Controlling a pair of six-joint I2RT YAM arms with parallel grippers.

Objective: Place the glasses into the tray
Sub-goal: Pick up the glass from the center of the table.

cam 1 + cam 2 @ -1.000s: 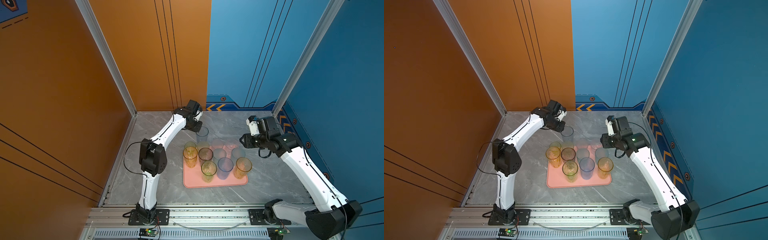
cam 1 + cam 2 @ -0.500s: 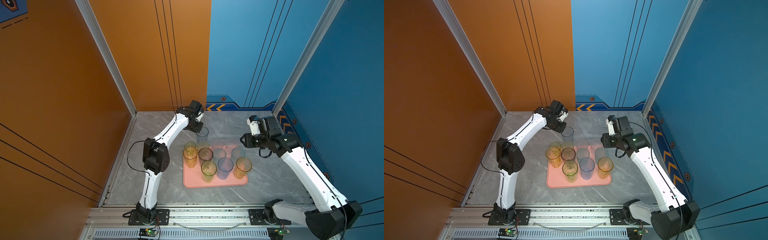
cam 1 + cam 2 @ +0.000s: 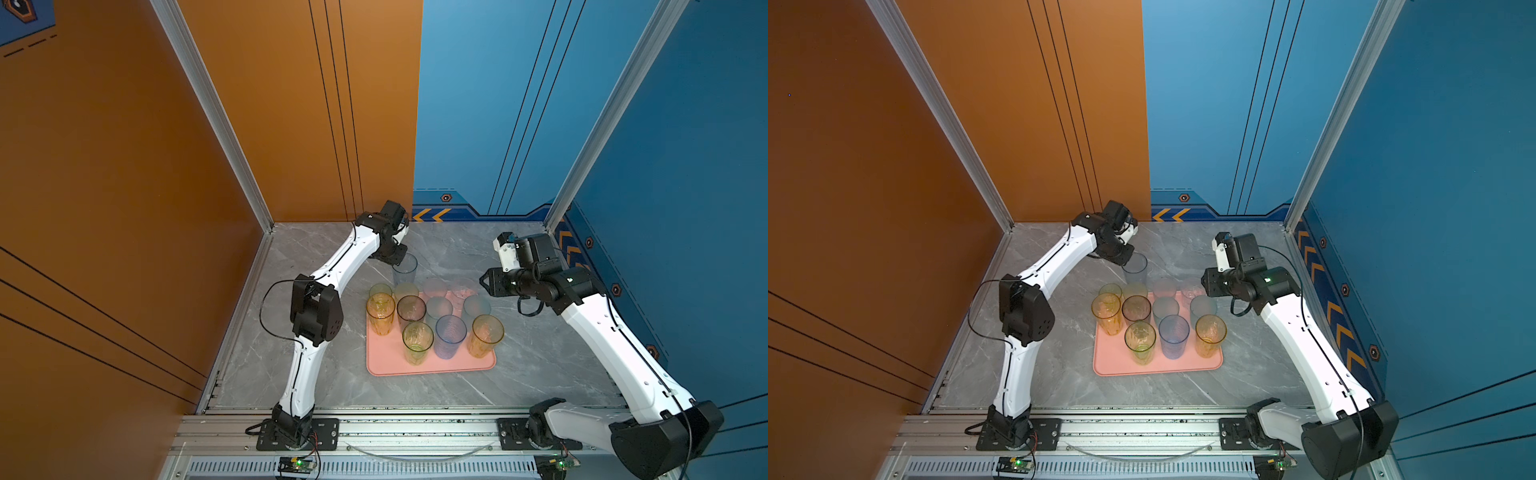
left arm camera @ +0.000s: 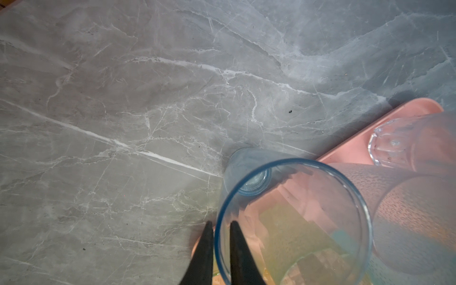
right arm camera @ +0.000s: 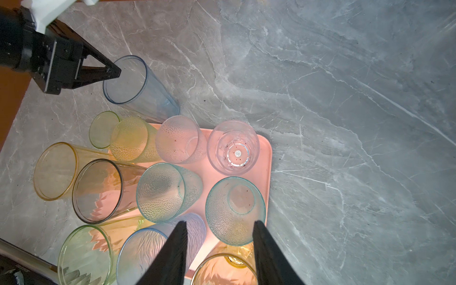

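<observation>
Blue glass: upright on table, just beyond tray far edge.
Left gripper: fingers straddle its rim, nearly together; cannot tell if clamped.
Right gripper: jaws apart, empty, above tray.
Other glasses: crowded on tray.

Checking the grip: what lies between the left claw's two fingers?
The rim of the pale blue glass, which the left claw straddles; the left wrist view shows it.

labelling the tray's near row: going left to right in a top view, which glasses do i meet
yellow-green tall tumbler → blue ribbed tall tumbler → amber tall tumbler
</observation>
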